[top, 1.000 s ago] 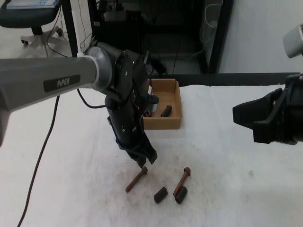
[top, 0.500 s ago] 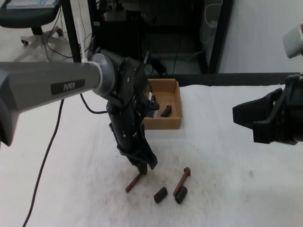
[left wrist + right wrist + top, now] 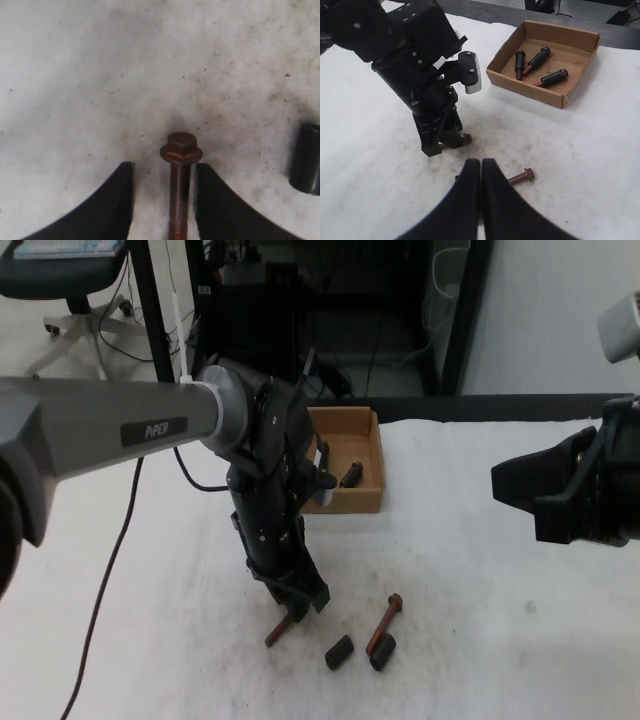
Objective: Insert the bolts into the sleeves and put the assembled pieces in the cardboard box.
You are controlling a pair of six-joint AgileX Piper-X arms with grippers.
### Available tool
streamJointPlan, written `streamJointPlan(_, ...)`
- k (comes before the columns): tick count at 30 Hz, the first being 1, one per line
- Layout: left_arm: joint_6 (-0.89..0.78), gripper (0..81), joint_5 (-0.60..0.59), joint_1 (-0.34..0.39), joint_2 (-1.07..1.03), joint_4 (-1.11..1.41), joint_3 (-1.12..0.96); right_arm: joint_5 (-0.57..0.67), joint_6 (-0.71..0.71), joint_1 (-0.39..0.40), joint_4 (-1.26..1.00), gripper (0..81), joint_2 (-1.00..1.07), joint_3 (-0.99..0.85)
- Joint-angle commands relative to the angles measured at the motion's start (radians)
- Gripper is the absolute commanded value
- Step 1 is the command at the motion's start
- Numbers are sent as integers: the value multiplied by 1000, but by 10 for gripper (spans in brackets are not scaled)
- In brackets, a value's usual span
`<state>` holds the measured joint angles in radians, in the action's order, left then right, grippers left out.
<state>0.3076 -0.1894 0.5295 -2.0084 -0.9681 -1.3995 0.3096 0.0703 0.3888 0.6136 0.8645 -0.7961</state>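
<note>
Done: three assembled pieces [image 3: 538, 60] already lay in the cardboard box [image 3: 340, 502].
Left to do: two bolts and two sleeves were out on the worktop [image 3: 500, 640]. I judged the task past halfway, with two joinings and two drops remaining.
Loose bolt [image 3: 180, 192]: flat on the worktop at 6 o'clock from the box in the high view, not in any sleeve.
Left end effector [image 3: 164, 170]: down at the worktop, narrowly parted, one finger on each side of the loose bolt's shank just below the head. A slim gap showed on each side, so it was not yet clamped.
Loose sleeve [image 3: 339, 651]: empty, lying at about 4 o'clock from the loose bolt and near it.
Second bolt [image 3: 389, 612]: its tip met the second sleeve [image 3: 381, 651], just beside the loose sleeve at 3 o'clock. It lay alongside that sleeve, not started in.
Box: open-topped, at 12 o'clock from the loose parts and well apart from them.
Box contents: the three pieces lay side by side on the floor, each a dark sleeve with a bolt head showing at one end.
Right end effector [image 3: 481, 172]: held above the worktop at the right side, fingers pressed together, carrying nothing.
</note>
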Motion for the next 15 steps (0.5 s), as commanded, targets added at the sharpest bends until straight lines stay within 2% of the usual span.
streamJointPlan(1, 7, 368, -7, -1, 1, 12, -6, 4, -4, -3, -13, 8, -2, 2)
streamJointPlan(15, 7, 368, -7, -1, -40, -34, -6, 4, -4, -3, -13, 8, -2, 2)
